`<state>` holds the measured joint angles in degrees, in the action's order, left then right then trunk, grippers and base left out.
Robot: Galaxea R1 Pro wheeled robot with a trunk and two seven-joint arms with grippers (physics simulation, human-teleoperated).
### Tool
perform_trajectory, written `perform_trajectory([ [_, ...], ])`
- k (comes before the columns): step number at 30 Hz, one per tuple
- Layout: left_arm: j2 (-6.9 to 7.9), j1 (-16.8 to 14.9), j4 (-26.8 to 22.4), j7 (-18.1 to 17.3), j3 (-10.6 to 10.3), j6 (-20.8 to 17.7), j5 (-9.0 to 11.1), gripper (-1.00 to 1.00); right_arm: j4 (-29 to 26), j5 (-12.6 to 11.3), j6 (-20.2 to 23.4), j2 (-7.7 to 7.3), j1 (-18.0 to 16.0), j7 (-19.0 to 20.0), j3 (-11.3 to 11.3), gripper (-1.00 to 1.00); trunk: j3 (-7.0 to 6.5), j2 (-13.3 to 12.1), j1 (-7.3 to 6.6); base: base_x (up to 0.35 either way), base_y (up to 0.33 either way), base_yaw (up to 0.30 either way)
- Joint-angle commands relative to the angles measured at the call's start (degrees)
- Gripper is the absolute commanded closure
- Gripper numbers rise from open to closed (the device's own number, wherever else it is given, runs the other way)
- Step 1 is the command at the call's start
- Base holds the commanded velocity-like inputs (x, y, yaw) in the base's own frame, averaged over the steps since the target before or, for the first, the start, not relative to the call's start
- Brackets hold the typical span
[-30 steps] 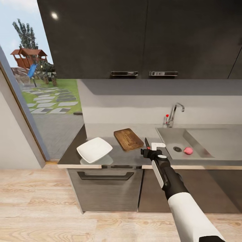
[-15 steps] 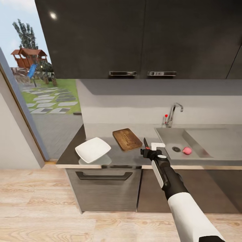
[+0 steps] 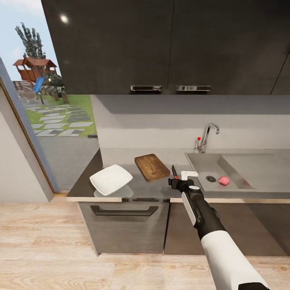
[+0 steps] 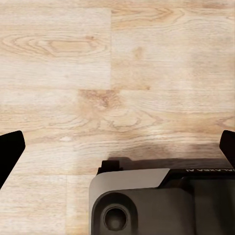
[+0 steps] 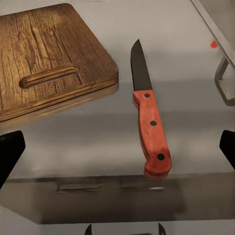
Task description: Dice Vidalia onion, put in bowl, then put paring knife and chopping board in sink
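Note:
On the grey countertop (image 3: 141, 184) the paring knife (image 3: 175, 171) lies flat, dark blade pointing to the wall, between the brown chopping board (image 3: 152, 166) and the sink (image 3: 198, 163). My right gripper (image 3: 180, 178) hovers open just above its reddish handle (image 5: 152, 129), fingertips (image 5: 11, 152) spread wide on either side; the board (image 5: 49, 83) lies beside the blade. The pinkish Vidalia onion (image 3: 224, 181) rests in the basin near the drain. At the counter's left end sits the white bowl (image 3: 111, 179). My left gripper (image 4: 119, 149) hangs open over the wooden floor.
A chrome tap (image 3: 208, 136) with a red knob stands behind the sink. Dark wall cabinets (image 3: 169, 44) hang above the counter. A glass door (image 3: 40, 100) opens to a garden at the left. My base (image 4: 161, 203) shows below the left gripper.
The whole picture slid slightly left early on, so the camera moved a little. The right arm, knife, board and onion have kept their places.

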<state>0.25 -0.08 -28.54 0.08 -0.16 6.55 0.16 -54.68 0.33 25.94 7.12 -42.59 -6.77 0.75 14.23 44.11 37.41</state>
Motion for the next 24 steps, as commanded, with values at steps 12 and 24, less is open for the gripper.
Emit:
perform_trajectory([
  [12,0.01,-0.01,-0.03,0.01,0.01,0.13,0.02,-1.00,0.09,0.02,0.34,0.00,-0.03,-0.20,0.12,-1.00,0.08,0.06,0.01,0.000,-0.058,0.000],
  [24,0.01,-0.01,-0.03,0.01,0.00,0.13,0.02,-1.00,0.19,-0.06,0.34,0.00,-0.03,0.07,0.12,-1.00,0.08,0.06,0.01,0.000,-0.065,0.000],
])
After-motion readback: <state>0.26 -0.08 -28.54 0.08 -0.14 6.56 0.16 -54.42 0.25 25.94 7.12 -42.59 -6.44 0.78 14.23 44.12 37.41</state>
